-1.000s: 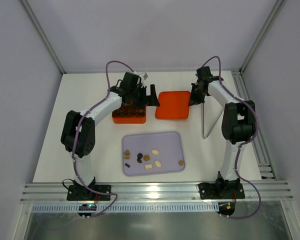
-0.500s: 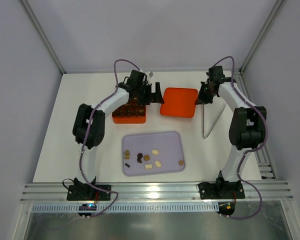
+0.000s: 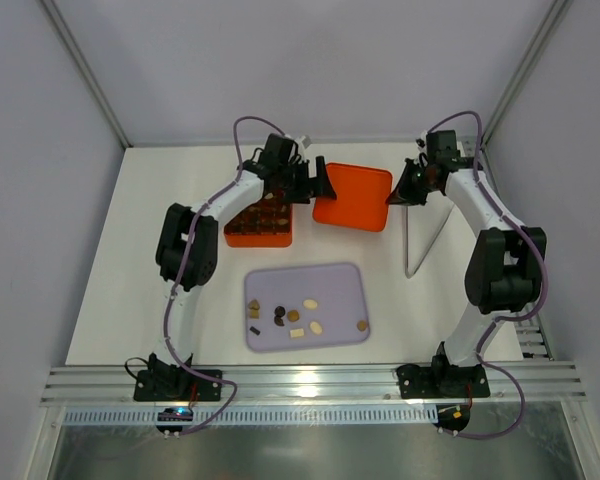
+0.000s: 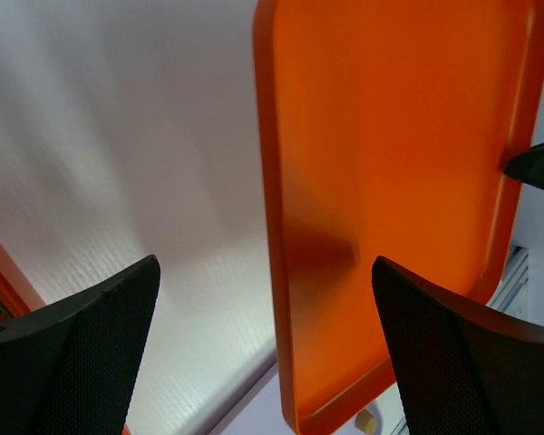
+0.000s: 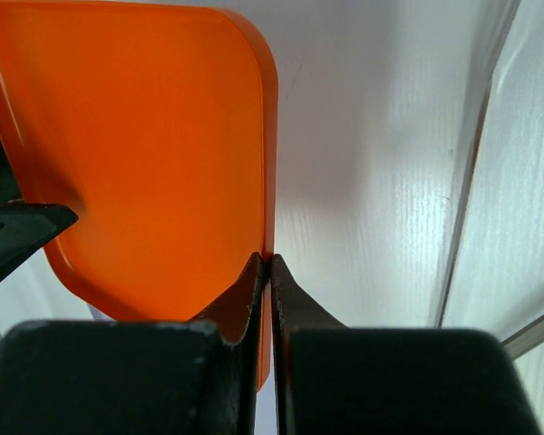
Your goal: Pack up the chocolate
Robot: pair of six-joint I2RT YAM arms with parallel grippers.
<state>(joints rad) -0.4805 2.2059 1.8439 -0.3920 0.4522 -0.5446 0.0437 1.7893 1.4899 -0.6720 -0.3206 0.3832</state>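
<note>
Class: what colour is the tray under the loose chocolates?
Pale lilac tray; the top external view shows it best.

In the left wrist view the lid (image 4: pixel 390 181) runs off the top edge beyond the left gripper (image 4: pixel 263 265). The table (image 4: pixel 118 136) beside its left finger is smeared. From above, the box (image 3: pixel 258 228) lies partly under that arm. The chocolate (image 3: pixel 295 317) pieces are small, but their shapes can be told. The right gripper (image 5: pixel 266 265) covers the pinched part of the lid's rim.
</note>
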